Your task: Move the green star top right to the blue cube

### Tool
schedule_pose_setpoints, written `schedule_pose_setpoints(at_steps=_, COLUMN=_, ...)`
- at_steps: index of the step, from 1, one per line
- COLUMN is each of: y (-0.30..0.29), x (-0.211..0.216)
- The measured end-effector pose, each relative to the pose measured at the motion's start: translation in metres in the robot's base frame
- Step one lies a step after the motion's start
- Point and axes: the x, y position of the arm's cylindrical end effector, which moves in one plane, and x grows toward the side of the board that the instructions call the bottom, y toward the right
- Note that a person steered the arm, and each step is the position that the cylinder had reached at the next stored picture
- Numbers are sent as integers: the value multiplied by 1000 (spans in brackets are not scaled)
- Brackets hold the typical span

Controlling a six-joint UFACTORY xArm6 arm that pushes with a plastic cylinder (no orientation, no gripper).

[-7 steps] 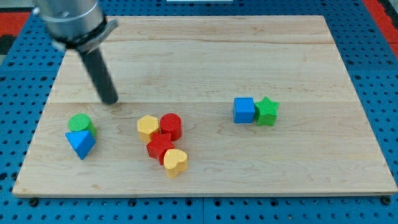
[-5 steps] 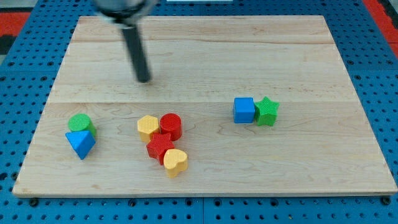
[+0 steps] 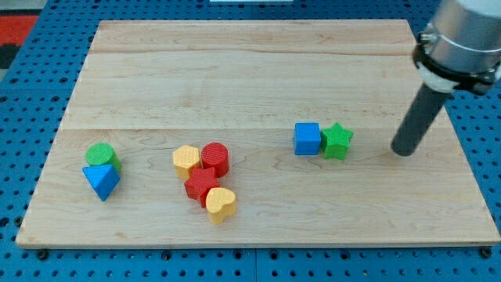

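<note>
My tip point(image 3: 403, 152) rests on the board point(image 3: 258, 78) at the view's right, a bare rod with nothing to clench or release; it touches no block and pushes nothing. Nearest, a little to its left and level with it, sits the green star point(image 3: 337, 141), apart from the tip with open wood between. The star touches the blue cube point(image 3: 308, 139), which lies just beyond it on its left side, so the star stands directly right of the cube rather than up and to the right. I judge the tip is placed on the star's outer side so that it can push the star toward the view's left; a straight push leftward from here would likely drive both blocks together. Nothing stands between tip and star. Much farther left lies a cluster: a red cylinder point(image 3: 215, 158), a yellow block point(image 3: 186, 161), a red block point(image 3: 202, 186) and a yellow heart point(image 3: 221, 204), all touching or nearly so. Farthest left are a green cylinder point(image 3: 101, 154) and a blue triangle point(image 3: 102, 181), well out of the way.
</note>
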Motion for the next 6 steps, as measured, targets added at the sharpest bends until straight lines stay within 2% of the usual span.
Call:
schedule_pose_setpoints(at_steps=2, y=-75, x=-30)
schedule_pose_setpoints(at_steps=3, y=-91, x=-20)
schedule_pose_setpoints(at_steps=4, y=-106, x=14)
schedule_pose_setpoints(at_steps=5, y=-141, x=3)
schedule_pose_setpoints(at_steps=6, y=-184, x=-40)
